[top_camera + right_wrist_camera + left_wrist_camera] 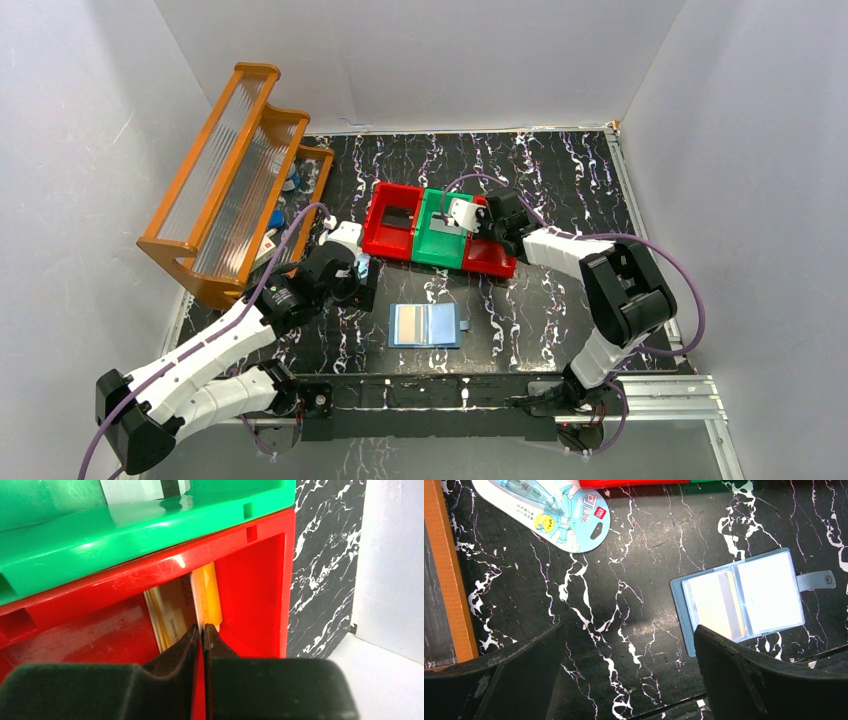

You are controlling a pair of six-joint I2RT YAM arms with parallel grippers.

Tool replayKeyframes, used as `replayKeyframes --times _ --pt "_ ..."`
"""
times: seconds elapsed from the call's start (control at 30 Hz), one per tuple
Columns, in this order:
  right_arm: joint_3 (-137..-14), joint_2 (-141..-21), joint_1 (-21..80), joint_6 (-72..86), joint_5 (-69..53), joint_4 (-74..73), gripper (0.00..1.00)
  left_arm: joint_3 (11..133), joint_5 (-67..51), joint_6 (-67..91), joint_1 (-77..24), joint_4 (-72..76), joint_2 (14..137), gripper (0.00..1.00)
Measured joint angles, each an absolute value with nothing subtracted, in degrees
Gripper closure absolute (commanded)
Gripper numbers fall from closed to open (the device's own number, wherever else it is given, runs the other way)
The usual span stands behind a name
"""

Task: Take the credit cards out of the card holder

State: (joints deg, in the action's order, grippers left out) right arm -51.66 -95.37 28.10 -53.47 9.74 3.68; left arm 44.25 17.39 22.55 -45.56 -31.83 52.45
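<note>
The blue card holder [425, 325] lies open and flat near the table's front; in the left wrist view [744, 600] a tan card [719, 607] shows in its left pocket. My left gripper [362, 282] hangs open and empty [629, 680] just left of it. My right gripper [468, 224] is shut on a tan-orange card [209, 597], held on edge inside the right red bin [250, 580]. Another tan card face [170, 615] shows beside it in that bin. A black card [396, 215] lies in the left red bin, and a pale grey card [437, 232] in the green bin.
The red-green-red bins [385, 240] stand in a row mid-table. An orange slatted rack [230, 180] fills the back left. A white-and-blue oval package [559, 510] lies by my left gripper. White walls enclose the table.
</note>
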Motion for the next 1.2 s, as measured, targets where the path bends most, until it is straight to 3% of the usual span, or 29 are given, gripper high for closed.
replayKeyframes --times 0.13,0.47,0.57,0.73,0.83,0.93,1.1,1.2 --pt "-51.35 -94.45 28.1 -52.23 8.82 2.94 0.53 44.25 17.39 22.55 -45.56 -31.83 52.45 0.02" --pt "-50.43 -82.26 28.27 -44.34 6.87 1.91 0.4 44.25 17.43 22.55 -45.56 -31.99 52.73 0.02" --pt "-50.43 -76.47 28.53 -32.93 4.27 0.95 0.38 44.25 17.76 22.59 -45.56 -32.1 52.73 0.02" --pt "-49.74 -65.39 29.26 2.72 -1.41 0.01 0.37 44.23 19.59 23.14 -45.56 -33.04 52.47 0.01" --pt "-49.74 -64.53 31.51 17.04 -2.66 -2.79 0.34 44.25 22.0 23.94 -45.56 -33.91 51.46 0.02" --pt "-49.74 -67.07 39.27 29.08 2.94 -9.06 0.28 44.25 24.82 25.19 -45.56 -34.96 50.13 0.02" --pt "-49.74 -72.07 56.45 45.41 17.54 -19.59 0.27 44.34 29.95 27.99 -45.56 -37.34 48.51 0.02" --pt "-49.8 -74.85 61.69 51.2 21.98 -21.54 0.27 44.42 33.76 30.5 -45.56 -39.22 47.27 0.02"
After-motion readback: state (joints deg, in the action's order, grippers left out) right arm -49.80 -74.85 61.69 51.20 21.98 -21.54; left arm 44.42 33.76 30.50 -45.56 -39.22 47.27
